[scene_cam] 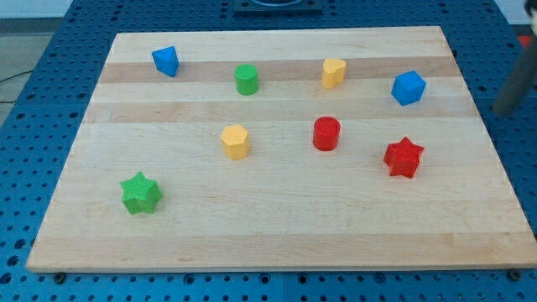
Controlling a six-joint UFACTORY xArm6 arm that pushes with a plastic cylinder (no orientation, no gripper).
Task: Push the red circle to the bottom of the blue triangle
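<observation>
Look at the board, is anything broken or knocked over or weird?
Nothing stands out. All eight blocks sit flat and apart on the wooden board, none chipped or stacked. The red circle rests mid-board, far from the blue triangle at the view's top left. A blurred shape at the view's right edge may be my rod; my tip isn't clear.

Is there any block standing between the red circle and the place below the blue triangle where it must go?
The yellow hexagonal block stands near the straight path from the red circle block to the spot under the blue triangle block; the green cylinder sits just above it. My tip does not show clearly.
</observation>
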